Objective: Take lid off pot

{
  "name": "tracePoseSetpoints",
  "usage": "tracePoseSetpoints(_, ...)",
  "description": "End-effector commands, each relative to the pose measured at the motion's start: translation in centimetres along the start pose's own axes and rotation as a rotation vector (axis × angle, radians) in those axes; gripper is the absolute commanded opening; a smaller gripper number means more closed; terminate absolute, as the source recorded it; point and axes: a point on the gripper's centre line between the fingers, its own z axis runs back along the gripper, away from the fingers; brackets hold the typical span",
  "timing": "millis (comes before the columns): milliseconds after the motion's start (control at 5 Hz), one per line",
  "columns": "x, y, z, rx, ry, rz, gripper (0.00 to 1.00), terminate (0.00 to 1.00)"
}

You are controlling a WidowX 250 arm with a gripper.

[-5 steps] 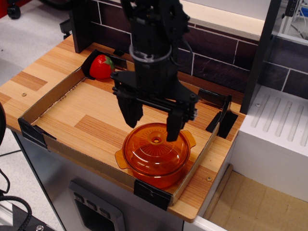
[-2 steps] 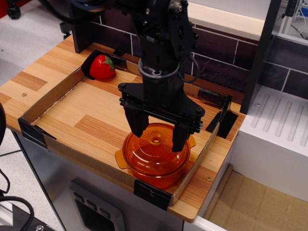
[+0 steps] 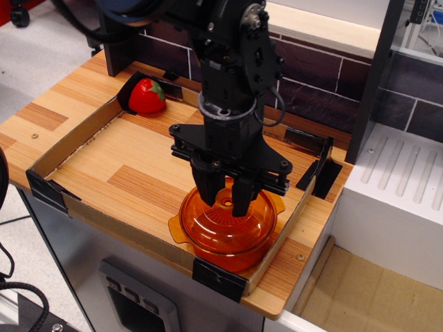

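The translucent orange pot [image 3: 223,254] stands in the near right corner of the cardboard-walled tray. The domed orange lid [image 3: 228,225] rests on it, level. My black gripper [image 3: 225,201] points straight down over the lid's centre. Its two fingers [image 3: 206,187] have closed in on either side of the small ring knob [image 3: 225,204], which shows between the tips. The pot's flat side handles [image 3: 174,228] stick out at left and right.
A red toy strawberry [image 3: 146,96] lies in the tray's far left corner. Low cardboard walls [image 3: 66,138] ring the wooden board. A dark brick wall [image 3: 311,83] stands behind, a white unit [image 3: 401,200] to the right, and black posts at the back.
The gripper has dropped lower over the pot and its fingers have closed from wide open to about half open around the lid's knob. The pot and lid have shifted slightly right.
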Motion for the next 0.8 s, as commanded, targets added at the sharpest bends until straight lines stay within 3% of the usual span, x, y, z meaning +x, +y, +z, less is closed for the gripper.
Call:
tracePoseSetpoints(0,0.6,0.4,1.2,-0.015,-0.032,0.011,0.00,0.00)
tracePoseSetpoints(400,2.5,1.8,7.2,-0.125,-0.036,0.092,0.00,0.00)
tracePoseSetpoints(600,4.3,3.8,8.7,-0.139,-0.080,0.178,0.00,0.00)
